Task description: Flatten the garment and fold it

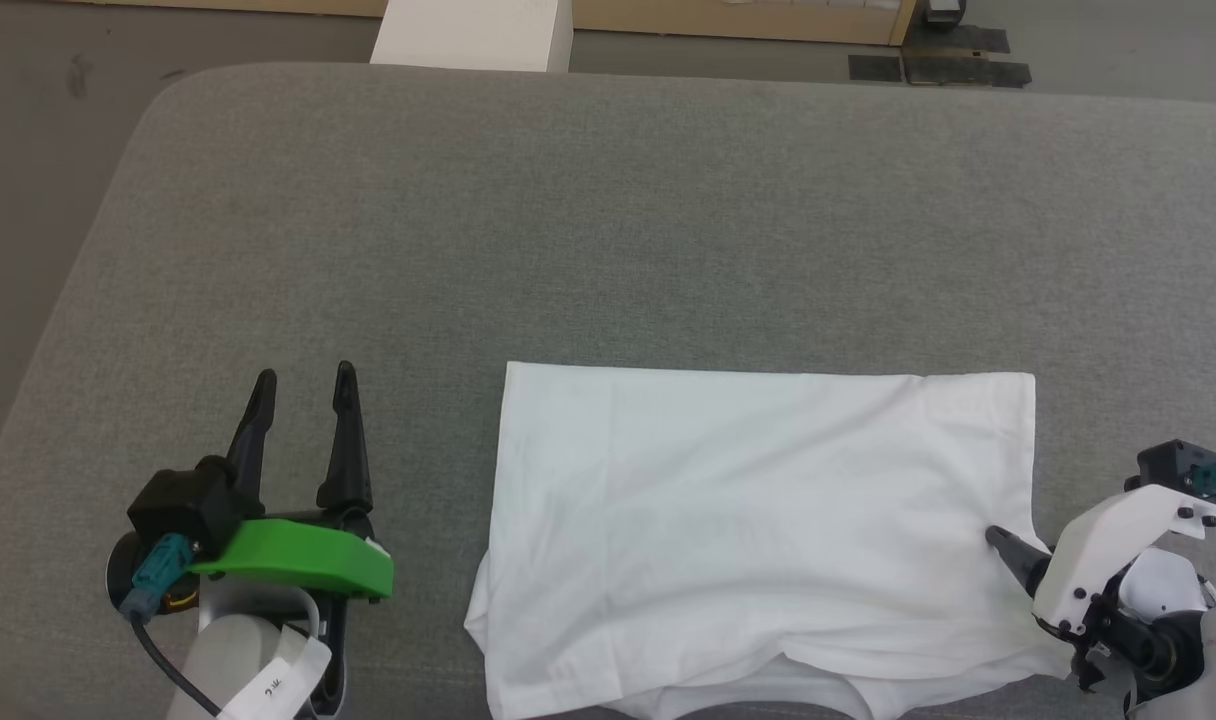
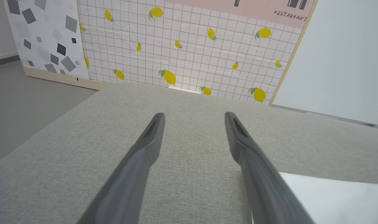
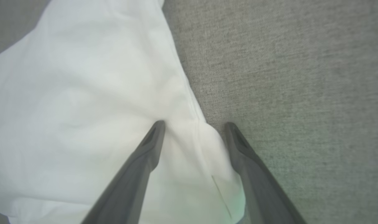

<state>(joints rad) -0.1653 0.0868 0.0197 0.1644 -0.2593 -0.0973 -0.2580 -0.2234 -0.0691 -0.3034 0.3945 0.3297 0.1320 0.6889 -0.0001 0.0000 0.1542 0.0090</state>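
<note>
While the shirt [image 1: 758,530] lies part-folded on the grey cushion [image 1: 608,220], near its front edge, you have: right gripper [image 3: 194,123], fingers spread astride the shirt's right edge, likely set to pinch it for the next fold; left gripper [image 1: 305,375], spread, empty, apart to the shirt's left.

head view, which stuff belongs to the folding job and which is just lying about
Job:
garment, on the grey surface
right pincer, open, astride the garment's right edge
left pincer, open, left of the garment

Lying about:
white box, beyond the surface
dark floor mats
wooden panel edge
</note>
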